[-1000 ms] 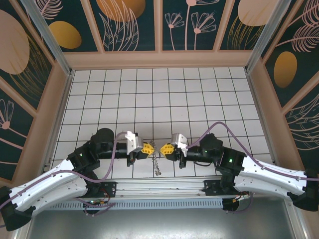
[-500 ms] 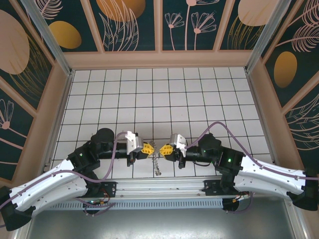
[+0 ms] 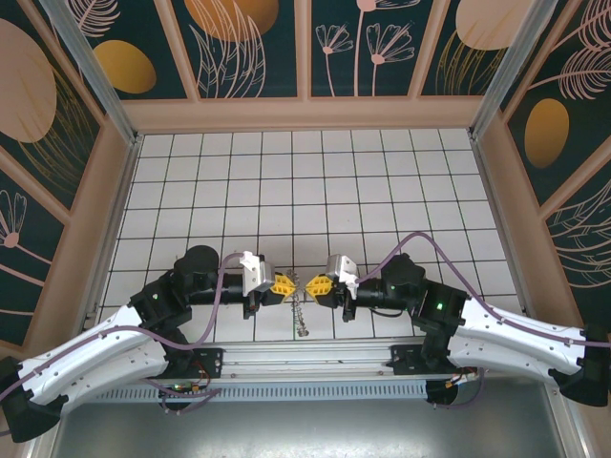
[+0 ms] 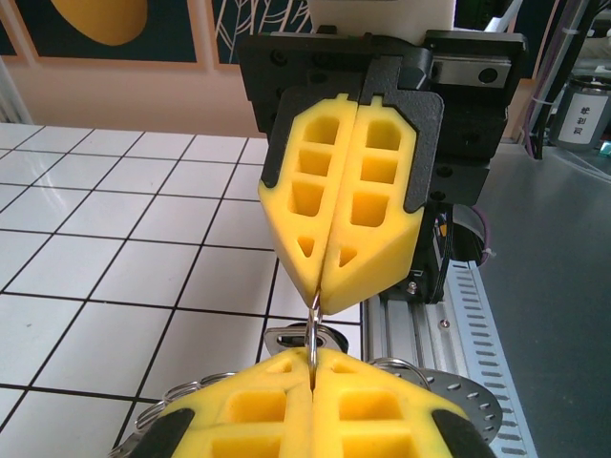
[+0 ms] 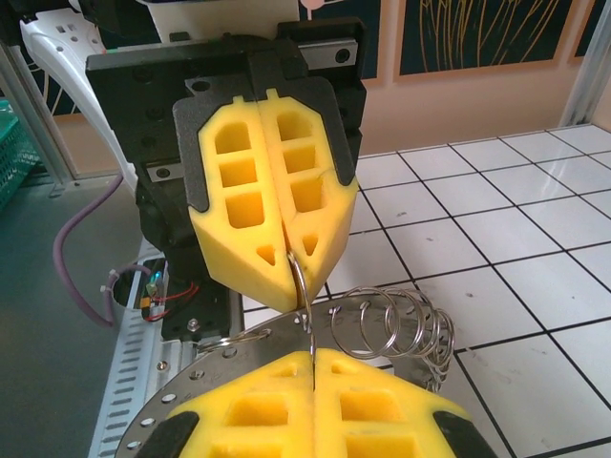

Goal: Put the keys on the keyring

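My left gripper (image 3: 285,284) and right gripper (image 3: 316,286) meet tip to tip well above the near tiles. Both are shut on one thin wire loop (image 4: 313,329) of the keyring (image 3: 303,310), which dangles below them towards the front rail. In the left wrist view my left gripper (image 4: 313,361) pinches the loop from below and the right one's fingers (image 4: 348,219) pinch it from above. In the right wrist view my right gripper (image 5: 313,357) holds the same loop (image 5: 303,301). The keyring's perforated metal band (image 5: 196,377) and several small loops (image 5: 401,324) lie under it. The keys are hidden.
The metal front rail (image 3: 305,364) runs just in front of the hanging ring. Wooden walls (image 3: 305,113) enclose the white tiled floor (image 3: 305,191) at the back and on both sides. Purple cables (image 3: 434,250) arc over both arms.
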{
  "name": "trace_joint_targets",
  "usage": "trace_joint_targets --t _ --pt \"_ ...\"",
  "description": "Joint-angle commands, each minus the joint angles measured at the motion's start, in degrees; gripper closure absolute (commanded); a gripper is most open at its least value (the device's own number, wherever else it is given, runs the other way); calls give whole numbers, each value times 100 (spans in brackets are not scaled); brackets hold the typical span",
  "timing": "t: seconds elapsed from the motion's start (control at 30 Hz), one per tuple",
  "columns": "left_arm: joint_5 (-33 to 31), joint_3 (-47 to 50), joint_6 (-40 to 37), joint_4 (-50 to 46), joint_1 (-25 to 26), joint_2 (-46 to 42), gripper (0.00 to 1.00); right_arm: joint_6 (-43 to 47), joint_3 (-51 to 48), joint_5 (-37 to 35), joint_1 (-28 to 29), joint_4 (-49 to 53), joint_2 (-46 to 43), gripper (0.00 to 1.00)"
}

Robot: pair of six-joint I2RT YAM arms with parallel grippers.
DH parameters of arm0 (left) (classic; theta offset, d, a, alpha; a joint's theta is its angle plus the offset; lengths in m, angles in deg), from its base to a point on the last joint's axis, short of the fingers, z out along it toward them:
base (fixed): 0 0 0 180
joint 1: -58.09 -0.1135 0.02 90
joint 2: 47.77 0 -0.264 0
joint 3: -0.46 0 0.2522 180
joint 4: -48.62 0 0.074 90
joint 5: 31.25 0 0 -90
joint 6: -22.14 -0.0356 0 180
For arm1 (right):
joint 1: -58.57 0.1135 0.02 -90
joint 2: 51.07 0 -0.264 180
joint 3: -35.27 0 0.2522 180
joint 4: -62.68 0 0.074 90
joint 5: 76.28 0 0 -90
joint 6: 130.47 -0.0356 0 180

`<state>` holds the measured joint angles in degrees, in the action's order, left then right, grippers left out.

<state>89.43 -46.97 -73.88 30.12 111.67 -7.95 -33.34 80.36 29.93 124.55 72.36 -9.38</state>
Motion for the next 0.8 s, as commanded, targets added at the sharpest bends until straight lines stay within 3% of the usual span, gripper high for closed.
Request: trace_joint_targets --t 0.0,0.77 --pt "79 -201 -92 139 26 -14 100 42 127 162 -60 -260 -8 100" --pt "68 -202 -91 131 29 0 100 16 117 288 -96 -264 1 100"
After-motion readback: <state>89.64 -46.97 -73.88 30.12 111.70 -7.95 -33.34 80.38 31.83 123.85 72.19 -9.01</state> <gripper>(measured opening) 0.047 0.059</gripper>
